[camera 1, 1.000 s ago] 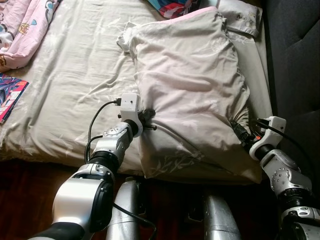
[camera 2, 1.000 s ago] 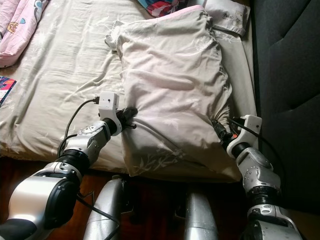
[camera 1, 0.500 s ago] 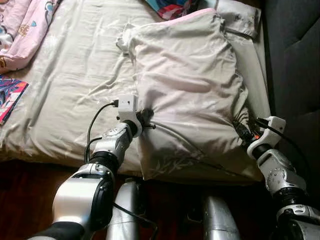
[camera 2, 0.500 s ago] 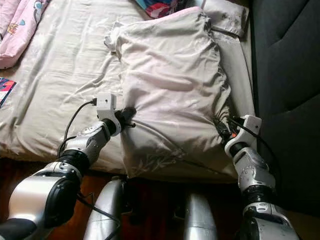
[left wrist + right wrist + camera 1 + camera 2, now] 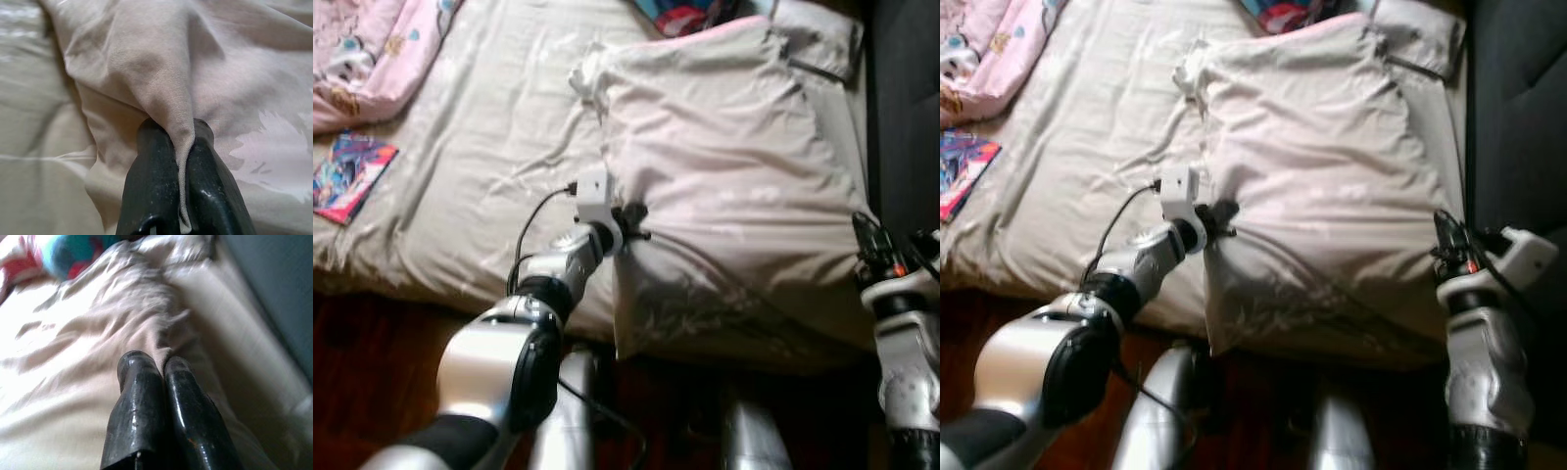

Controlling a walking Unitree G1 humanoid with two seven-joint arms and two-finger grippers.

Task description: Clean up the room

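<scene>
Both arms reach forward, left claw (image 5: 180,142) and seemingly right claw (image 5: 157,363) pinching pillow (image 5: 734,186).

Both silver arms reach forward, well apart. The left tool (image 5: 180,147) has its two black fingers (image 5: 146,181) pressed together with a fold of cloth pinched between them. The right tool (image 5: 156,364) has its fingers closed side by side, a fold of cloth pinched between the tips

A large beige pillow (image 5: 724,186) lies on the bed (image 5: 470,166). The left claw (image 5: 631,217) pinches its left edge; the right claw (image 5: 867,245) meets its right edge. A pink blanket (image 5: 372,49) and colourful book (image 5: 352,176) lie far left.
</scene>
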